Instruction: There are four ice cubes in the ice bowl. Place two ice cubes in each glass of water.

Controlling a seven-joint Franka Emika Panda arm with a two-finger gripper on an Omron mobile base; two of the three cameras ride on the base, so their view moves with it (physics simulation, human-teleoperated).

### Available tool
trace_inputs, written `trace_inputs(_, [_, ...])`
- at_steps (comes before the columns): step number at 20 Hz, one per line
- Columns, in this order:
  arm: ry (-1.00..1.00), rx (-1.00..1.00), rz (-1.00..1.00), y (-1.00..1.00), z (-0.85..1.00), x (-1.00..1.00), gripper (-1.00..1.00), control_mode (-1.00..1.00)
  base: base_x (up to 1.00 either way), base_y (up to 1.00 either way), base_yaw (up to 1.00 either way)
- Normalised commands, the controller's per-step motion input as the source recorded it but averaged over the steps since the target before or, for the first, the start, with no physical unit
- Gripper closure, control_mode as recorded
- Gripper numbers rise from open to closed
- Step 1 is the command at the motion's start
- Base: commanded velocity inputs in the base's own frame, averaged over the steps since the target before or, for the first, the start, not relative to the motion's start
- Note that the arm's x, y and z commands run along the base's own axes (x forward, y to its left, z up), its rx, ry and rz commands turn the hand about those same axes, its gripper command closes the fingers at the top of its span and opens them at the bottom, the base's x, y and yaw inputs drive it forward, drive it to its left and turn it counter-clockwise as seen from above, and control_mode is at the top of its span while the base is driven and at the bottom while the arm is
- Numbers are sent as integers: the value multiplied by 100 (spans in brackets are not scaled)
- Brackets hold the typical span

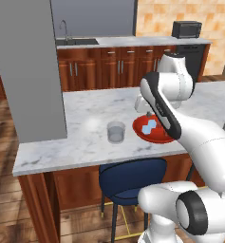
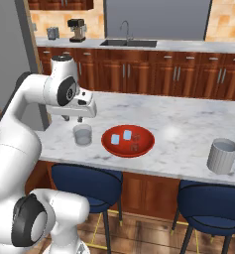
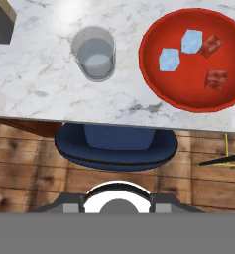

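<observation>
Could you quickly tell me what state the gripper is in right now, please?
Gripper: above the counter beside the clear glass, holding nothing that can be seen; whether it is open or closed cannot be told.

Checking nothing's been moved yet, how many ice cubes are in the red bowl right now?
4, all in the red bowl: two pale blue ice cubes side by side left of centre, and two clearer cubes tinted red on the right. Neither glass seems to hold any.
</observation>
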Motion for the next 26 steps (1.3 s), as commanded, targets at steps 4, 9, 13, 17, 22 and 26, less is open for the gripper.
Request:
trace_inputs(4, [0, 0, 0, -13, 0, 2, -100, -100, 0, 0, 0])
trace_inputs(9, [0, 0, 0, -34, 0, 9, -100, -100, 0, 0, 0])
trace_inputs(13, [0, 0, 0, -26, -1, 9, -100, -100, 0, 0, 0])
trace_inputs(17, [0, 0, 0, -6, 0, 2, -100, 100, 7, -19, 0])
trace_inputs(22, [0, 0, 0, 0, 0, 0, -100, 100, 12, -32, 0])
trace_inputs(26, [0, 0, 0, 0, 0, 0, -100, 100, 12, -40, 0])
